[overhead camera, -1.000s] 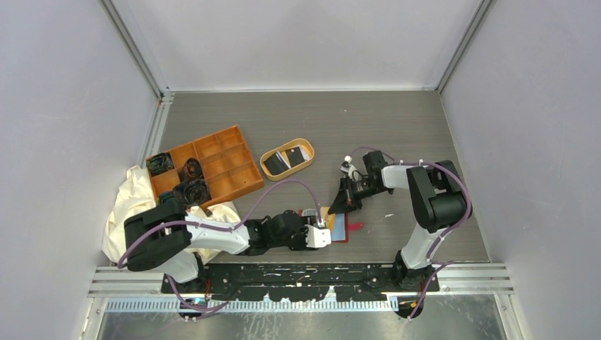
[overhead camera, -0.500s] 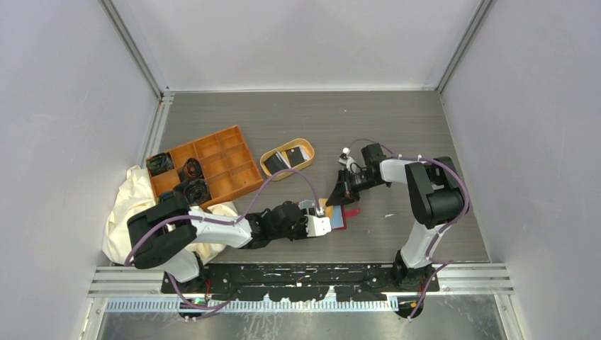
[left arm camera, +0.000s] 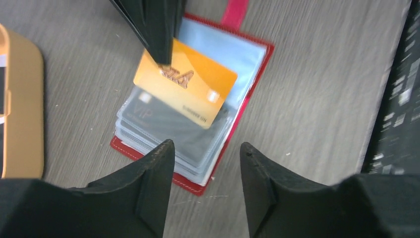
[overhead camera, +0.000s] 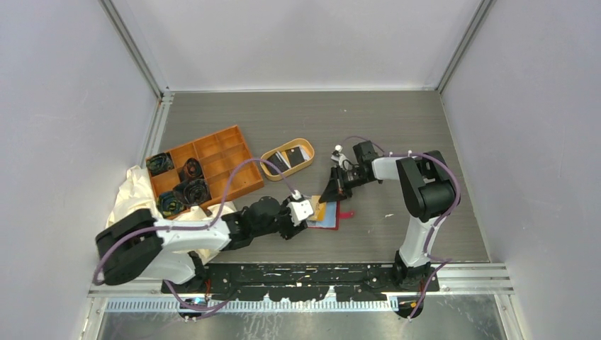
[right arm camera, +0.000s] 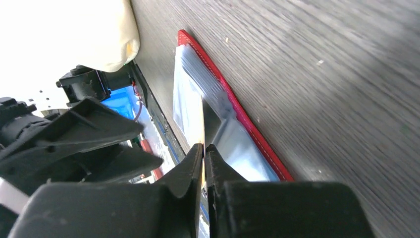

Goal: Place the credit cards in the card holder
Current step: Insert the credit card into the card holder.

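At the near middle of the table, the right gripper [left arm camera: 166,57] pinches an orange card [left arm camera: 190,84] by one corner, jaws closed tight on it. The card hangs tilted over the open card holder [left arm camera: 148,124], not yet in a sleeve as far as I can tell. The left gripper [left arm camera: 205,148] hovers spread wide at the holder's left edge, grasping nothing.

My worry is that nothing pins the holder. A push on the card could skate it across the table [overhead camera: 397,127]. With only a corner pinched, the card may swivel, or it may ride over the fanned sleeves or slip between two of them.

Grey wood-grain board, smooth-looking, makes the surface, with pale blank walls on three sides. More credit cards [overhead camera: 287,157] wait in the tan dish [overhead camera: 312,153], near an orange tray [overhead camera: 227,152] and a cream cloth [overhead camera: 131,195].
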